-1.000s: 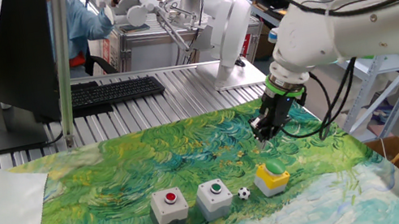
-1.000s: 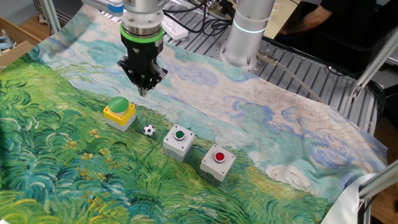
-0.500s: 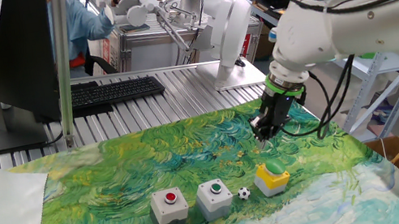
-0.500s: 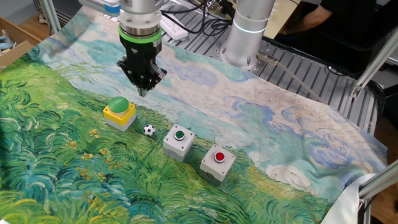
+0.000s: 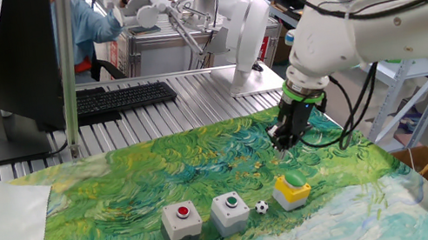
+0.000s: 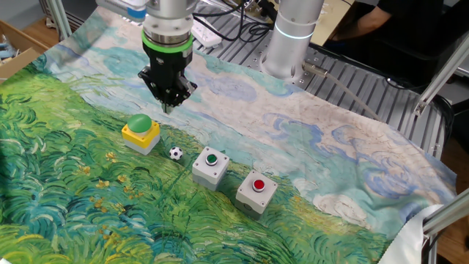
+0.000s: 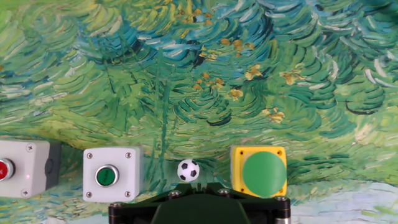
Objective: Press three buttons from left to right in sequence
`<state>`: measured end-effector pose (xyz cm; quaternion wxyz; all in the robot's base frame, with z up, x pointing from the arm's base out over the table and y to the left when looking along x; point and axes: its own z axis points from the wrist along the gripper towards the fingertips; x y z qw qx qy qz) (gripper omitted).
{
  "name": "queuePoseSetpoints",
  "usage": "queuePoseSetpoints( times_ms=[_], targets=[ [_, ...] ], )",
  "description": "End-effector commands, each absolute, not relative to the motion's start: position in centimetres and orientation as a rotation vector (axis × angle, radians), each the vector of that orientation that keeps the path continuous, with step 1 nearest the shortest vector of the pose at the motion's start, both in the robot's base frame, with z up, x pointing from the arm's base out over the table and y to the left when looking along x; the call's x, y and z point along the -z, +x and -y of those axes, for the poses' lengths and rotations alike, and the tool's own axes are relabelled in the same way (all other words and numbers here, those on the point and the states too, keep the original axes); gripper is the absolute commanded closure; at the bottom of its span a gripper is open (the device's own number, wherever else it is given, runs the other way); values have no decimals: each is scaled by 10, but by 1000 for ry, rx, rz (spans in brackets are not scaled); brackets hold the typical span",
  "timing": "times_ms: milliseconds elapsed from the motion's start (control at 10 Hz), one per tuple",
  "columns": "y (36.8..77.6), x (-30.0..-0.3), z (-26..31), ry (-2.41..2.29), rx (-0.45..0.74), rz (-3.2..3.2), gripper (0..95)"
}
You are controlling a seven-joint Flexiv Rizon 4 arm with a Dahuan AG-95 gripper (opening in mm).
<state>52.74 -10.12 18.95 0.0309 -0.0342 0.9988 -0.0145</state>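
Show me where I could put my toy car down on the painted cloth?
Bare cloth lies in front of the row. More lies between the row and the robot base. It is crowded along the row: red button box, grey green-button box, ball, yellow box. The hand hangs above the yellow box.

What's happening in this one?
A single robot arm hangs its gripper above the painted cloth, behind the yellow box and touching nothing. Three button boxes sit in a row: the red-button box, the green-button box, then the yellow one, with a tiny ball between the last two. No button is being pressed right now.
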Motion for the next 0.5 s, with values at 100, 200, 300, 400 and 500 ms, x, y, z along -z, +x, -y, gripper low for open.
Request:
queuePoseSetpoints(
  times_ms=[100,200,300,400,500],
  targets=[
    [527,-194,112,-122,53,-3082,950],
    [529,-195,120,-129,52,-3083,950],
    [531,-194,131,-130,52,-3082,950],
    [532,-193,137,-129,51,-3081,950],
    [532,-192,151,-124,55,-3080,950]
  ],
)
